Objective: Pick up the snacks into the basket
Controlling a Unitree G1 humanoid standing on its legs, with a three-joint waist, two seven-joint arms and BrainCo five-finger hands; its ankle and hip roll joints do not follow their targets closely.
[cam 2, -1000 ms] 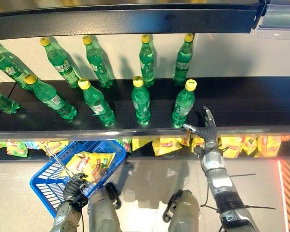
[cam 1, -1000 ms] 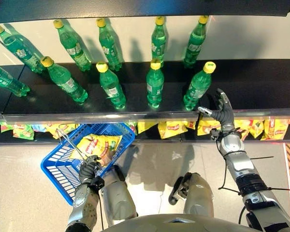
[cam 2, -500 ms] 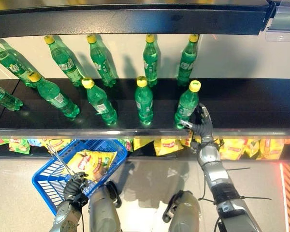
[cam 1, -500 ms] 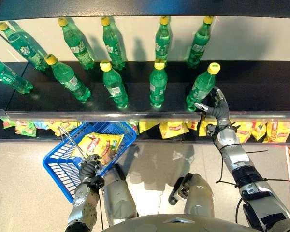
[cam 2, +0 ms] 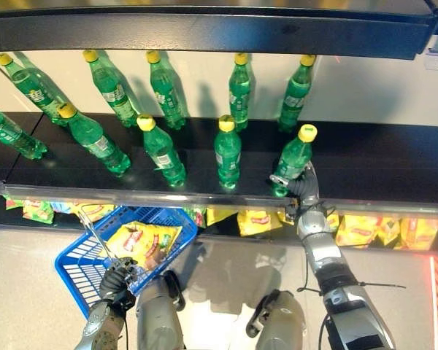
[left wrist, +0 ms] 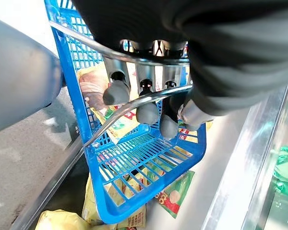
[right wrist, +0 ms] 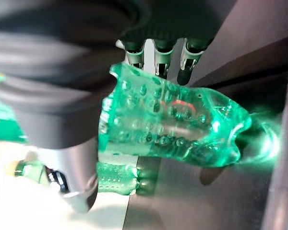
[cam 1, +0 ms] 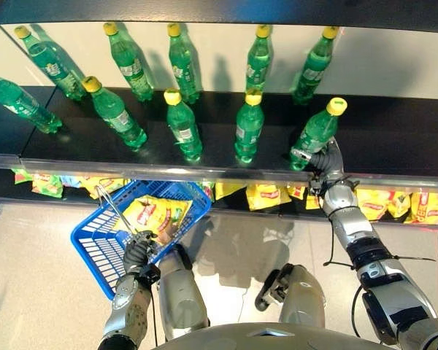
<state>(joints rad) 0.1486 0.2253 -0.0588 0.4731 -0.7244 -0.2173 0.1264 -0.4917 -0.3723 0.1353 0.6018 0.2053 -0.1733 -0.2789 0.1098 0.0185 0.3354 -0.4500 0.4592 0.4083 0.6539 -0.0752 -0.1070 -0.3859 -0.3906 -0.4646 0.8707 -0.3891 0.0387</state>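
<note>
On the left, the robot's left hand (cam 1: 136, 251) hangs low, its fingers (left wrist: 148, 112) curled round the wire handle (left wrist: 134, 103) of a blue basket (cam 1: 95, 251), which tilts beneath the near edge of the shelving. At least one yellow snack bag (cam 1: 157, 216) already lies inside the basket, so part of the job looks done. More yellow snack bags (cam 1: 263, 195) sit in a row on the lower shelf, tucked under the upper shelf (cam 1: 394, 135), running from the left end across to the far right, so plenty appears left to collect. On the upper shelf stand two rows of green bottles (cam 1: 184, 135) with yellow caps, spread from left to right. Towards the right, the right hand (cam 1: 323, 162) is up at the near edge of that upper shelf, at the base of the rightmost front bottle (cam 1: 317, 133). Its wrist view shows the fingers (right wrist: 158, 60) behind the bottle's green base (right wrist: 173, 127) and the thumb in front, so the hand looks open round the bottle rather than on any snack. Judging by this, the right hand is busy with a drink, not the task's own goods; the remaining bags lie just below and to either side of it, some of them right by the basket.
</note>
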